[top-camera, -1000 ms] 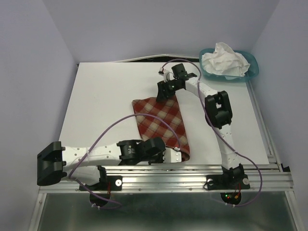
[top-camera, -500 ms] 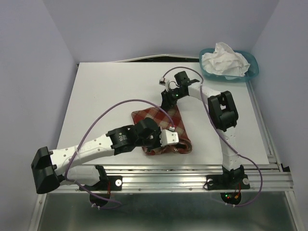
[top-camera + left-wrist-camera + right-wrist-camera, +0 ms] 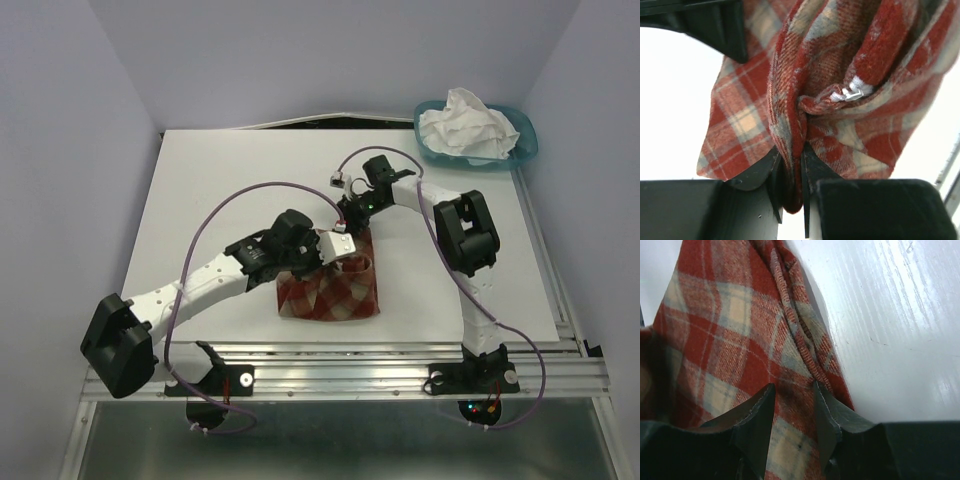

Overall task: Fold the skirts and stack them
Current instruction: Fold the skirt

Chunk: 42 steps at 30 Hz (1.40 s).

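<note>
left gripper (image 3: 790, 167) clamped on plaid skirt (image 3: 740, 120), right gripper still closing on it, white skirt (image 3: 468, 122) seen overhead only

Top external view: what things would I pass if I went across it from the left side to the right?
left arm's big black joint → plaid skirt → white skirt, sitting in the teal basket
</note>
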Motion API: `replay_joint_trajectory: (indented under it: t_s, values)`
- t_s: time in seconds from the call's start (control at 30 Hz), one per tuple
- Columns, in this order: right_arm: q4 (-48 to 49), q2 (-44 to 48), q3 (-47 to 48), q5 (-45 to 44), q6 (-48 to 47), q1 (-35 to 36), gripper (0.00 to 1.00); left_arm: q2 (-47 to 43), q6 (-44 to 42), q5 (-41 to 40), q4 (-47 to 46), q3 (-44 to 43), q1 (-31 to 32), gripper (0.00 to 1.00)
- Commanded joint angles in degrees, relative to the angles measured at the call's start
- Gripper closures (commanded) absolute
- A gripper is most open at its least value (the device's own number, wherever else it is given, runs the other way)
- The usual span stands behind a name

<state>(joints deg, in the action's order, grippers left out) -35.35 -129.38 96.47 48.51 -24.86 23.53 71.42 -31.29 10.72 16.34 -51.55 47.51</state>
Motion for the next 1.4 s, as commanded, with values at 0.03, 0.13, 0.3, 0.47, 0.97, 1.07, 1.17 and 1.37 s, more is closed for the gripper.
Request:
replay_joint_trajectory:
  t_s: [0.03, 0.13, 0.3, 0.47, 0.97, 1.07, 1.17, 1.37]
  values:
    - [-7.1, -1.49, -2.16, -4.04, -2.73, 1.26, 0.58, 1.62, -4.04, 0.88, -5.61, -4.26, -2.68, 1.0]
    - [-7.36, -1.75, -1.9, -4.13, -3.17, 1.26, 0.59, 3.37, -5.36, 0.53, -7.63, -4.61, -4.52, 1.0]
    - [-7.45, -2.1, -1.37, -4.04, -3.44, 1.26, 0.59, 6.36, -6.68, 0.62, -9.92, -5.23, -6.46, 1.0]
    - [-7.62, -2.28, -1.45, -4.3, -4.05, 1.26, 0.6, 9.61, -8.09, -0.17, -11.85, -4.79, -8.57, 1.0]
    - [-8.68, -2.98, 0.12, -4.13, -4.76, 1.26, 0.6, 17.79, -10.46, -2.45, -20.46, -3.38, -11.73, 1.0]
    - [-8.85, -3.33, 0.48, -4.3, -4.58, 1.26, 0.59, 19.71, -10.9, -3.42, -22.31, -3.03, -11.73, 0.98]
    - [-8.68, -3.25, 1.35, -6.31, -3.88, 1.26, 0.57, 21.74, -10.9, -3.69, -23.02, -3.03, -11.91, 0.93]
    - [-8.59, -2.28, 5.31, -17.2, -0.98, 1.26, 0.52, 24.03, -11.34, -0.27, -20.56, -2.95, -12.17, 0.91]
